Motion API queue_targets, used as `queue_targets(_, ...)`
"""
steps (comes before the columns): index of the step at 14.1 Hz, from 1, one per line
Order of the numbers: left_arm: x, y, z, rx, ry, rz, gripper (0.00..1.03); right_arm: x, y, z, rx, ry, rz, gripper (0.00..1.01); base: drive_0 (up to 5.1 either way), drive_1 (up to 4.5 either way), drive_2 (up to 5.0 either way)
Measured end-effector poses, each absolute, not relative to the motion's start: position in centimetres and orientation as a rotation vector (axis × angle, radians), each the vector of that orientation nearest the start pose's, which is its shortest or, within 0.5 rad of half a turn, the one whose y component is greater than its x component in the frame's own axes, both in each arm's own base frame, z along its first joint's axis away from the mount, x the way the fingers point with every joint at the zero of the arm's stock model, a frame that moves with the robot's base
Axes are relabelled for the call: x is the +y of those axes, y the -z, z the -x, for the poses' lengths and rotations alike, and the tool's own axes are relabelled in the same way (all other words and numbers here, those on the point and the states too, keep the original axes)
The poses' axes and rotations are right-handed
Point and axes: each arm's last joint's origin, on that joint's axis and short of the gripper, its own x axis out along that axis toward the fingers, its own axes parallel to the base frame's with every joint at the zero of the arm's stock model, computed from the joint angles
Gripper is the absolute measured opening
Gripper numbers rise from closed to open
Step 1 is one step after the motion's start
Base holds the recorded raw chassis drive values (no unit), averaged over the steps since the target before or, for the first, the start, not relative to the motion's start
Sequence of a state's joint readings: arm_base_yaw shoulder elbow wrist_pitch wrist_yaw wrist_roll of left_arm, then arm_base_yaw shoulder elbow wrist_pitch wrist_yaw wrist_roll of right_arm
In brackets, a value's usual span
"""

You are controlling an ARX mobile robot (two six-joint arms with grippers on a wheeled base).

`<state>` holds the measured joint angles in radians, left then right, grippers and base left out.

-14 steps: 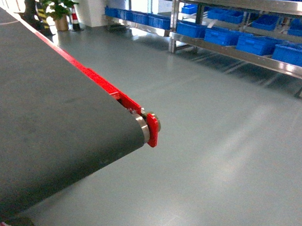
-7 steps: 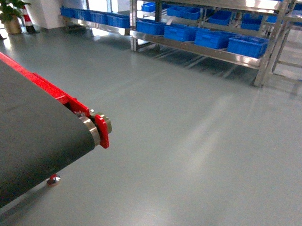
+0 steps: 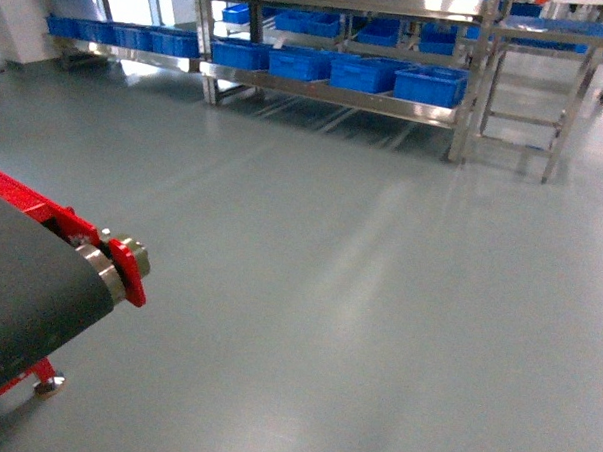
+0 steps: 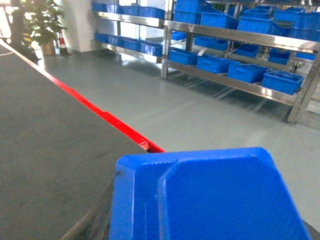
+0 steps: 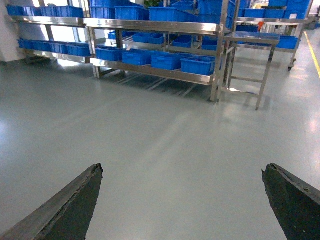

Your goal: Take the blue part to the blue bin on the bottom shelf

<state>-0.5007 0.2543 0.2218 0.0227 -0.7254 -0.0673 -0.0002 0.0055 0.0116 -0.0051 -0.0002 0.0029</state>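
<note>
At the far left of the head view, the dark conveyor belt (image 3: 23, 294) ends in a metal roller capped by a red end plate (image 3: 131, 274), and a red foot (image 3: 47, 380) stands on the grey floor (image 3: 359, 289) below it. Neither hand shows in this view.

In the left wrist view the same belt (image 4: 45, 140) runs away along its red side rail (image 4: 107, 120), with a potted plant (image 4: 42, 25) at the far end by the wall. The blue part (image 4: 205, 197), a moulded plastic piece with a raised rim, fills the lower right of that view, right up against the camera. The left hand is gripping it.

Further right, across open floor, stands the silver steel rack (image 3: 468, 83). Its bottom shelf (image 3: 327, 95) carries a row of blue bins (image 3: 428, 83) side by side, and more blue bins sit on the rack further left (image 3: 120, 36). Right of the rack is a bare steel frame (image 3: 548, 87).

In the right wrist view the right hand (image 5: 192, 200) is spread wide, its two dark fingers (image 5: 75, 200) at the lower corners with only floor between them. The rack (image 5: 150, 22) and bins (image 5: 197, 65) lie well ahead.
</note>
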Motion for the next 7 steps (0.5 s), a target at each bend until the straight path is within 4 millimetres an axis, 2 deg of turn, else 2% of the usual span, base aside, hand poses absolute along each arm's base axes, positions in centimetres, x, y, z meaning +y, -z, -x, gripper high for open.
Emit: queue_targets(7, -3.15, -22.11, -9.76, 0.0, -0.224, 0.061, 0.44, 0.0, -16.65, -9.73, -0.001, 0.0, -0.003, 0.98, -1.5, -1.54, -1.5)
